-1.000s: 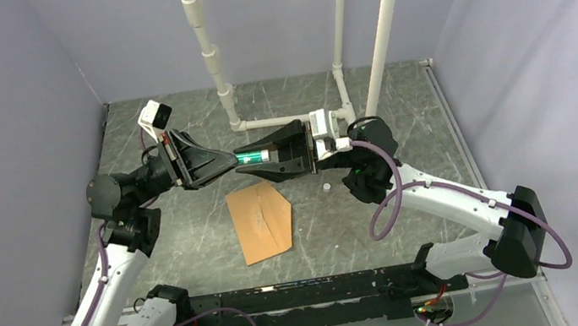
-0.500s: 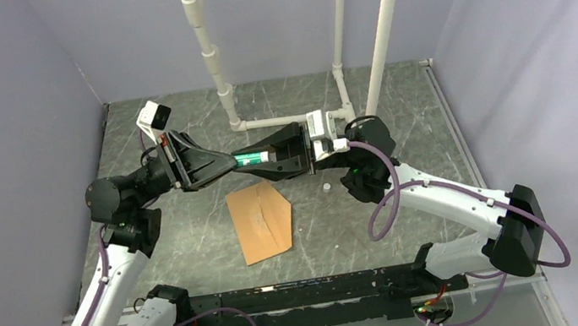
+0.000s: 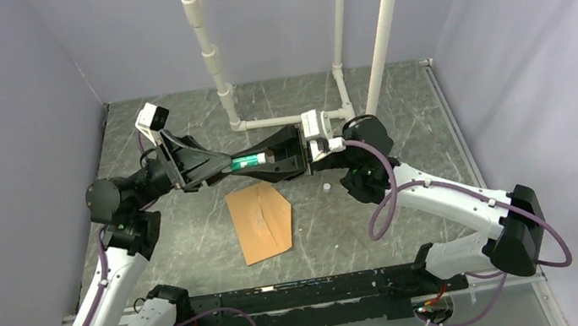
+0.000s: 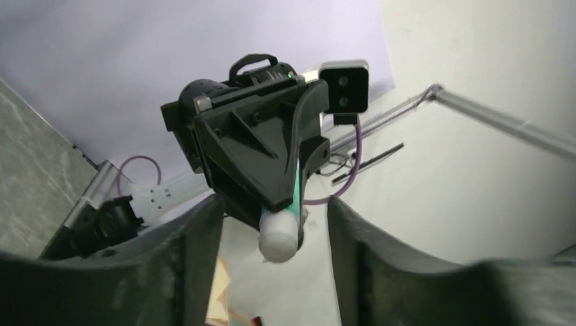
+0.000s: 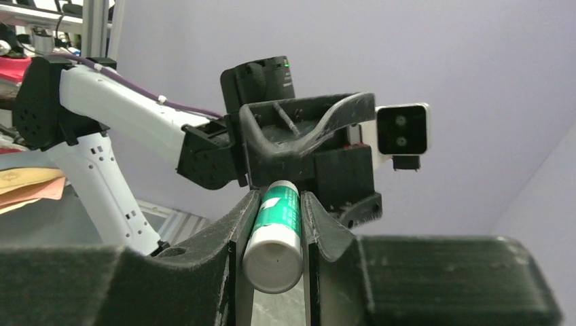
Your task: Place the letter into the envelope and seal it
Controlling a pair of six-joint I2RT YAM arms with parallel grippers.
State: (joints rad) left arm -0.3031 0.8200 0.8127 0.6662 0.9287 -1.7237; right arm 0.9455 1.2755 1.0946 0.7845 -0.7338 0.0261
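Item 1, envelope (image 3: 260, 221): kraft-brown, lying flat on the table (image 3: 409, 129), a little left of centre and toward the near edge. Its pointed side is facing the right edge. Whether the letter is sitting inside cannot be told.

Item 2, glue stick (image 3: 249, 161): green and white, hanging roughly level in the air over the middle of the table, just past the envelope's far side.

Item 3, right gripper (image 5: 277, 204): pinching the glue stick, with both fingers (image 5: 231, 234) pressing against its green barrel.

Item 4, left gripper (image 3: 227, 168): facing the right gripper nose to nose. Its fingers (image 4: 193, 251) are standing spread to either side of the stick's white end, with a gap showing on each side.

Item 5, small white round piece (image 3: 326, 185): lying on the table just right of the envelope, apart from it, below the right wrist.

Item 6, white pipe frame (image 3: 288, 119): standing at the far edge.
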